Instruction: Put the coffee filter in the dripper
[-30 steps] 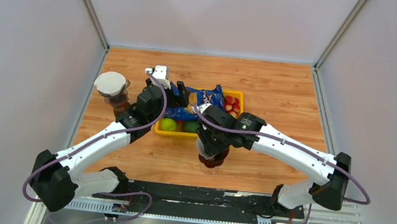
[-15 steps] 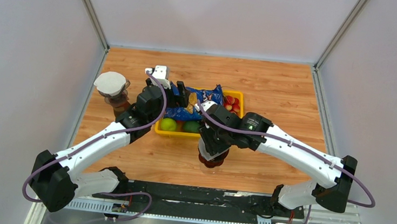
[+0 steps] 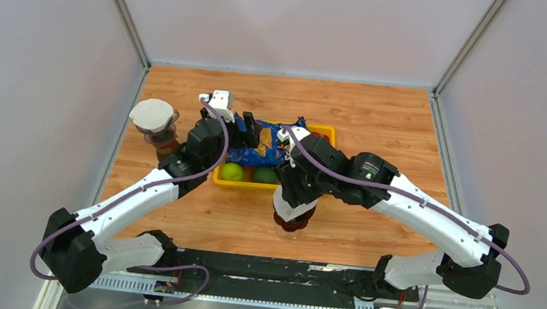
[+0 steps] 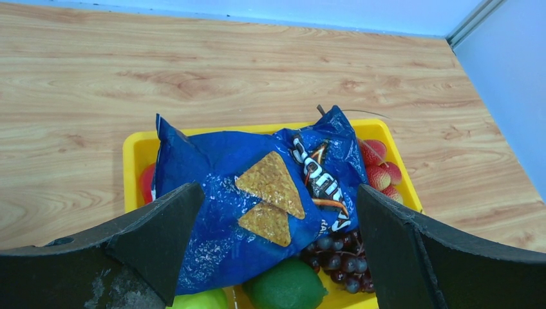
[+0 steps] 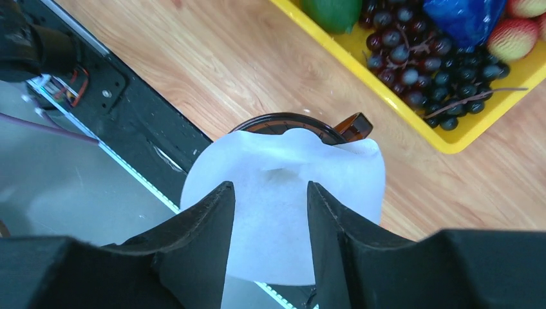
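Right wrist view shows the right gripper (image 5: 270,212) open above the white paper coffee filter (image 5: 283,199) in the amber glass dripper (image 5: 293,122) by the worktop's near edge — its arm has swung slightly farther, rising away — while the left gripper (image 4: 277,244) hangs wide, empty.

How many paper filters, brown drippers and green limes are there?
Paper filters: 2
Brown drippers: 2
Green limes: 1
Total: 5
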Robot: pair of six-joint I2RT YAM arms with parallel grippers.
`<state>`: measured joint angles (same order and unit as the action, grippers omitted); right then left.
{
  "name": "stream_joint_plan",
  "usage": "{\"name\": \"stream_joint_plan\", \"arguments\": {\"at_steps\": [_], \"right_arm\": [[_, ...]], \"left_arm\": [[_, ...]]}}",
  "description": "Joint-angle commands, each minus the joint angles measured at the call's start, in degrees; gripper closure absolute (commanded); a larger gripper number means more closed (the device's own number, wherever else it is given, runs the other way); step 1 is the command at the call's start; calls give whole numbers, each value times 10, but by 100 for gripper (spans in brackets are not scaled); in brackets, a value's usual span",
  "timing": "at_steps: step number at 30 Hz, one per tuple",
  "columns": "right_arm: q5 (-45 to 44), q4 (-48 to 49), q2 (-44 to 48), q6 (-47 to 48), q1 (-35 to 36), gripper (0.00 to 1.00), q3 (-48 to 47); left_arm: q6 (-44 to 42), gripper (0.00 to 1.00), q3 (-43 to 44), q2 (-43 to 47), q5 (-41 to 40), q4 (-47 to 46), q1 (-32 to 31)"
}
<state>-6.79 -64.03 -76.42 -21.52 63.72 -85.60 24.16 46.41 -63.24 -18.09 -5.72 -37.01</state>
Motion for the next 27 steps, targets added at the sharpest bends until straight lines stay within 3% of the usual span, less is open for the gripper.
{"name": "stream_joint_plan", "arguments": {"at_steps": [1, 4, 5, 6, 8, 9, 14, 22, 25, 27], "right_arm": [[-37, 1, 34, 0, 4, 50, -52], [-72, 2, 48, 5, 3, 45, -76], [-90, 2, 52, 6, 4, 39, -84], [-114, 3, 58, 2, 4, 32, -90], [-170, 10, 71, -12, 3, 4, -94], [-199, 19, 81, -17, 1, 1, -87], [-277, 33, 80, -31, -63, 0, -83], [-189, 158, 103, -22, -381, 0, 42], [-138, 232, 126, -24, -475, 0, 115], [-159, 300, 146, -20, -504, 0, 177]], "left_arm": [[5, 0, -1, 18, 8, -6, 3], [5, 0, 0, 19, 9, -4, 3], [5, 0, 0, 19, 9, -4, 3], [5, 0, 0, 20, 9, -2, 4], [5, 0, 1, 23, 14, 3, 4], [5, 0, 2, 24, 15, 5, 4], [5, 0, 1, 33, 18, 14, 4], [7, 0, 0, 34, 16, 21, 9], [10, 0, 1, 31, 17, 23, 11], [11, 0, 1, 29, 17, 25, 13]]}}
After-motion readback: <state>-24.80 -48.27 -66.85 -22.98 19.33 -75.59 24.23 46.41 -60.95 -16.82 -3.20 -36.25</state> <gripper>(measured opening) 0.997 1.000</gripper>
